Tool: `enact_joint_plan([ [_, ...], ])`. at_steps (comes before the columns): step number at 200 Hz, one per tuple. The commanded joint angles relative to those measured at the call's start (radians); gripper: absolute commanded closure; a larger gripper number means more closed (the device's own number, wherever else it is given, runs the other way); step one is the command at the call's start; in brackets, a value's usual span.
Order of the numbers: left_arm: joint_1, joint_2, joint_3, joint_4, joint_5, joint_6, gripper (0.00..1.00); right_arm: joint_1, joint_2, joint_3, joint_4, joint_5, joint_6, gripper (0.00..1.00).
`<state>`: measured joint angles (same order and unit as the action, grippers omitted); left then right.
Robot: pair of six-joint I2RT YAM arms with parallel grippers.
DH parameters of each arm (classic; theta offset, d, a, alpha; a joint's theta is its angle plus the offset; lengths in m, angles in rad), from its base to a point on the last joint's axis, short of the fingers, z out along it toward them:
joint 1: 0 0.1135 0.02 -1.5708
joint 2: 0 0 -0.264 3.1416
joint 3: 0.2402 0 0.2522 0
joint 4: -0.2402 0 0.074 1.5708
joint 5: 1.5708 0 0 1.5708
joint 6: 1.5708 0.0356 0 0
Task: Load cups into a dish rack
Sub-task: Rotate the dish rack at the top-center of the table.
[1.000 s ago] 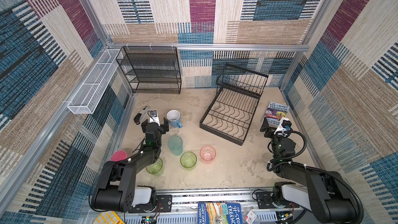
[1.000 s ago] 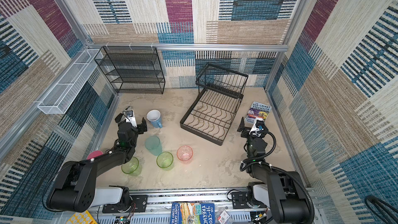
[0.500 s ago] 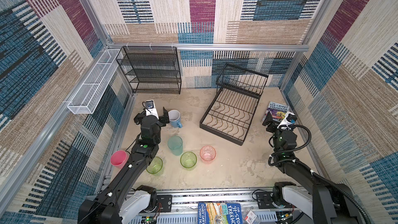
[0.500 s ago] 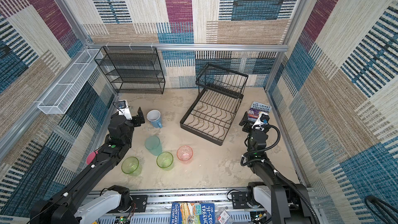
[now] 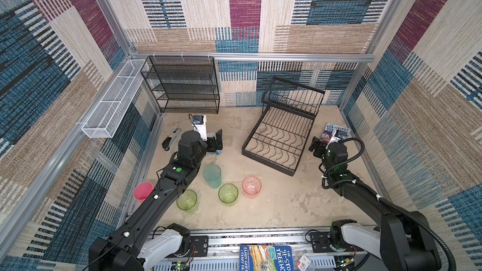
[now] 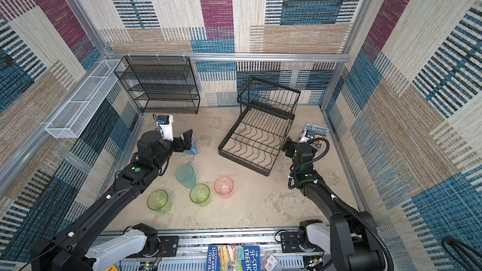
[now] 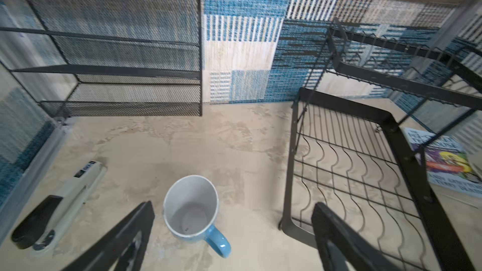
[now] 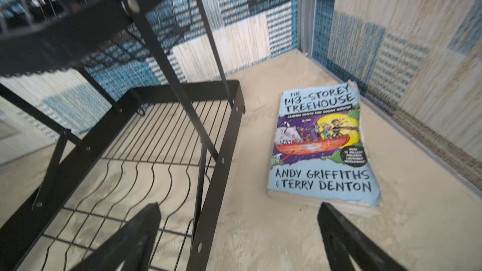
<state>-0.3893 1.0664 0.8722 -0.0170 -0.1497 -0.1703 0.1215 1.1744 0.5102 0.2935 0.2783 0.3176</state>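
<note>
- Left gripper: jaws spread wide, released, nothing grasped. Both fingers are clear of any object.
- Light-blue handled mug: stands upright, mouth up, on the table. It is well below the left gripper's fingertips, in line with the gap and nearer one finger than the other. It touches neither finger.
- Right gripper: jaws spread wide, released, nothing grasped. It hangs over bare table between the dish rack and a paperback book.
- Dish rack: black wire, two tiers, set at an angle right of centre on the table in both top views. The lower tray with curved dividers faces the robot and the raised basket is toward the back wall.
- Remaining cups, all upright on the table, left of the rack and well apart from it:
  - teal tumbler, near the left forearm;
  - two green tumblers, nearest the robot;
  - peach-pink tumbler, just right of the second green one;
  - opaque pink cup, at the left edge beside the left arm.
- Stapler-like tool: white and black, lies flat left of the mug.
- Black mesh shelf unit: stands against the back wall.
- White mesh basket: hangs on the left rail.
</note>
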Motion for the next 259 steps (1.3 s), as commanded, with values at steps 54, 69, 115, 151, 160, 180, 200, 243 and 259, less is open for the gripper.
enact_joint_plan([
  [54,-0.013,0.02,0.031,-0.049,0.102,-0.051,0.02,0.032,0.214,0.164,-0.226,-0.076,0.002,0.07],
  [69,-0.017,0.025,0.033,-0.049,0.104,-0.051,0.02,0.033,0.252,0.179,-0.236,-0.072,-0.009,0.09],
  [115,-0.02,0.027,0.036,-0.053,0.101,-0.045,0.02,0.045,0.339,0.244,-0.275,-0.056,-0.049,0.12],
  [151,-0.019,0.027,0.037,-0.058,0.093,-0.043,0.02,0.046,0.375,0.266,-0.304,-0.01,-0.06,0.12],
  [160,-0.022,0.027,0.034,-0.059,0.091,-0.043,0.03,0.045,0.385,0.275,-0.312,0.007,-0.064,0.12],
  [180,-0.022,0.029,0.035,-0.059,0.087,-0.043,0.02,0.046,0.404,0.291,-0.313,0.025,-0.076,0.12],
  [200,-0.021,0.026,0.033,-0.059,0.085,-0.043,0.03,0.044,0.425,0.309,-0.318,0.047,-0.085,0.13],
  [243,-0.022,0.037,0.036,-0.061,0.085,-0.041,0.03,0.006,0.449,0.348,-0.33,0.042,-0.098,0.14],
  [259,-0.021,0.035,0.034,-0.058,0.085,-0.041,0.02,-0.02,0.446,0.352,-0.327,0.03,-0.101,0.14],
])
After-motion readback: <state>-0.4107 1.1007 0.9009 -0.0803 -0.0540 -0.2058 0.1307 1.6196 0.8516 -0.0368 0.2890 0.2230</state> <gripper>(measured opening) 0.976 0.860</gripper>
